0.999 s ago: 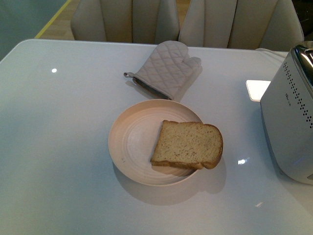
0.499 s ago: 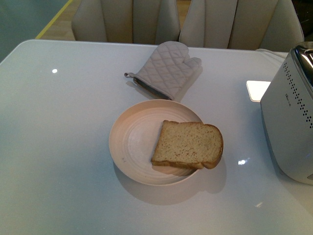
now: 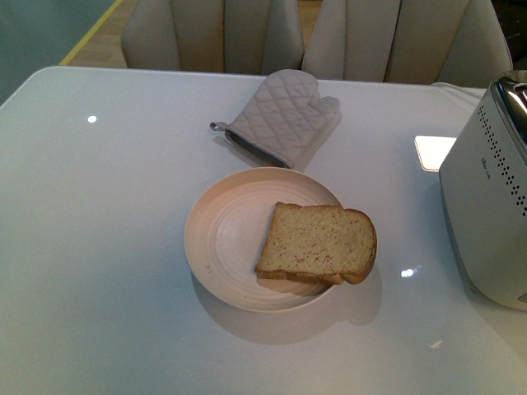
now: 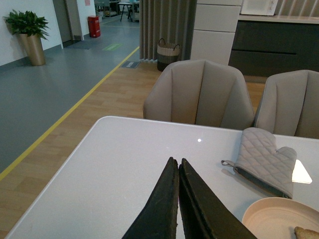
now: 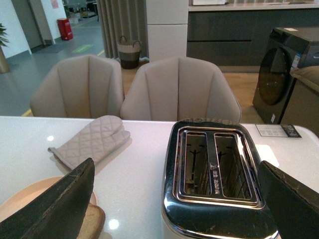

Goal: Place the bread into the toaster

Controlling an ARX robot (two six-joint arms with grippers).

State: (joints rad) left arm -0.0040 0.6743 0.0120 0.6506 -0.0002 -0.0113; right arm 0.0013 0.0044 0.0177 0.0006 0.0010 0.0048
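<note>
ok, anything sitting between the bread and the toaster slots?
Nothing visible. The bread lies on the plate; only bare table separates it from the toaster on the right. The oven mitt lies beyond the plate, off that line. Both slots look empty in the right wrist view.

Beige chairs (image 3: 222,33) behind white table (image 3: 99,247).
</note>
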